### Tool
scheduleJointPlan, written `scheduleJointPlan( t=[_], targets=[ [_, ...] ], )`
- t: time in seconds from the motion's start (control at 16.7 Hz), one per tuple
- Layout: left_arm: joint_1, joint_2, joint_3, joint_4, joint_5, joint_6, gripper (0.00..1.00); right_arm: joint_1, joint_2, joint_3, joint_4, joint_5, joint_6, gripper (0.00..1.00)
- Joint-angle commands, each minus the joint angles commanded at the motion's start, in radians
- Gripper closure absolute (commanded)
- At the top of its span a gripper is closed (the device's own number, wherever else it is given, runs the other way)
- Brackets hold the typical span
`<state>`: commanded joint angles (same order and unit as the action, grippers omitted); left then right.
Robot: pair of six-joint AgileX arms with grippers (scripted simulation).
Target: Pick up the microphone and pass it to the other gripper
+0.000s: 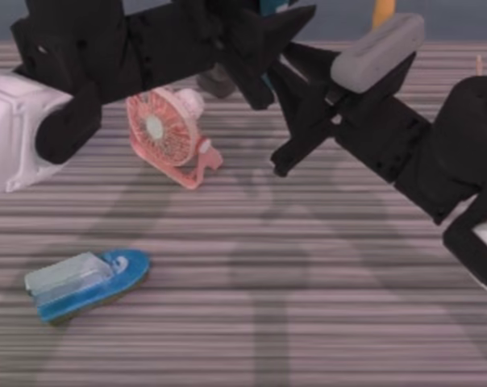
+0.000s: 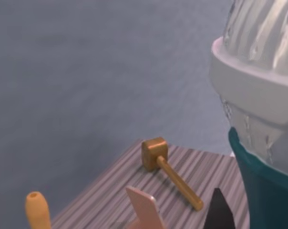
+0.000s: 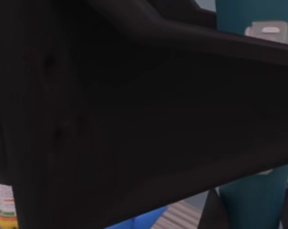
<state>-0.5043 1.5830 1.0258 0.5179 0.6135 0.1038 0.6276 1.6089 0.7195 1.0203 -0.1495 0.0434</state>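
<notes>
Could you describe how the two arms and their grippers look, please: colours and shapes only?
Both arms are black with white casing near the wrist. The left gripper has long, pointed black fingers. The right gripper has the same black pointed fingers, plus a grey rounded block on its body. No cables or markings are visible.

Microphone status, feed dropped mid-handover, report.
Left gripper and right gripper meet high at the back. Microphone held up by both. Fan below.

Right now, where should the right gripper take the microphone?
It already has the microphone by its slim teal handle, below the wide rounded head. It hangs upright, with the left gripper shut on it. The right gripper's jaws are closed on the handle too; next they open and let go.
</notes>
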Motion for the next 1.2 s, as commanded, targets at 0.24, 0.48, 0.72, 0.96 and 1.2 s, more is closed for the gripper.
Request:
scheduleJointPlan(
  t=[0.24,0.48,0.72,0.96,1.2],
  targets=[
    [0.0,0.0,0.0,0.0,0.0,0.0,1.0,0.0,0.0,0.0,0.0,0.0,0.0,1.0],
    [0.0,0.0,0.0,0.0,0.0,0.0,1.0,0.0,0.0,0.0,0.0,0.0,0.0,0.92],
    [0.0,0.0,0.0,0.0,0.0,0.0,1.0,0.0,0.0,0.0,0.0,0.0,0.0,0.62],
    [0.0,0.0,0.0,0.0,0.0,0.0,1.0,0.0,0.0,0.0,0.0,0.0,0.0,0.32],
    [0.0,0.0,0.0,0.0,0.0,0.0,1.0,0.0,0.0,0.0,0.0,0.0,0.0,0.02]
  ],
)
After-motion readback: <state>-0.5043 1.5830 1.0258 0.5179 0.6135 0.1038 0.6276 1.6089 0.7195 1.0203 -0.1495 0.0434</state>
